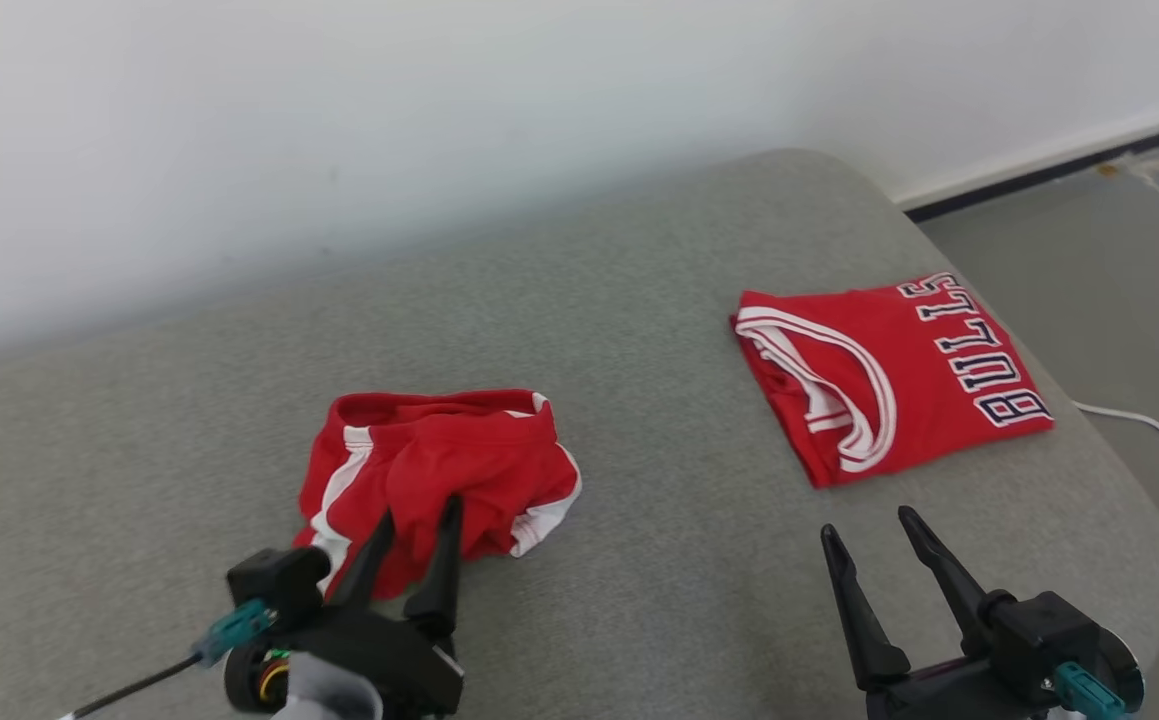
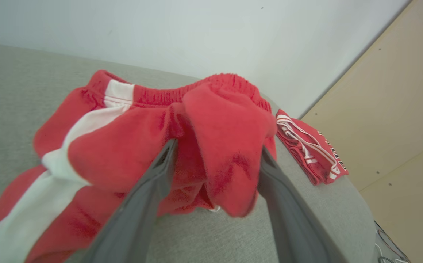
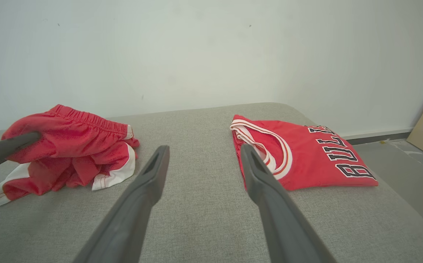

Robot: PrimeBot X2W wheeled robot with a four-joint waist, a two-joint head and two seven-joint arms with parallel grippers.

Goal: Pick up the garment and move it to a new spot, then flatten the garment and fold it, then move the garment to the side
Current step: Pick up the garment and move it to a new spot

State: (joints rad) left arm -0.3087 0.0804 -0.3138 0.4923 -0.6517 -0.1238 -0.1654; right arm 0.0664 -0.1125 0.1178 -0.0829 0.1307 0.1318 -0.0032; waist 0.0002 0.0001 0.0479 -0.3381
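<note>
From where I stand, the red shorts point(image 1: 459, 440) lie in a crumpled heap on the grey cushion point(image 1: 639, 300), towards its left and near the front edge. The left gripper point(image 1: 419, 512) is right at them, its two dark fingers spread wide on either side of a puffed lobe of cloth but pinching nothing. The right gripper point(image 1: 867, 522) hovers over bare cushion, also wide open and empty. I judge the move to a new spot is about to start and the flattening is still to come. That calls for each gripper to find an edge, perhaps the gathered elastic waistband point(image 2: 182, 93), and draw the cloth out flat. The fabric looks soft, slightly fleecy and limp, with a broad white stripe point(image 2: 83, 124) down the side. A smoother red jersey point(image 1: 889, 380) with block lettering lies neatly folded well to the right.
</note>
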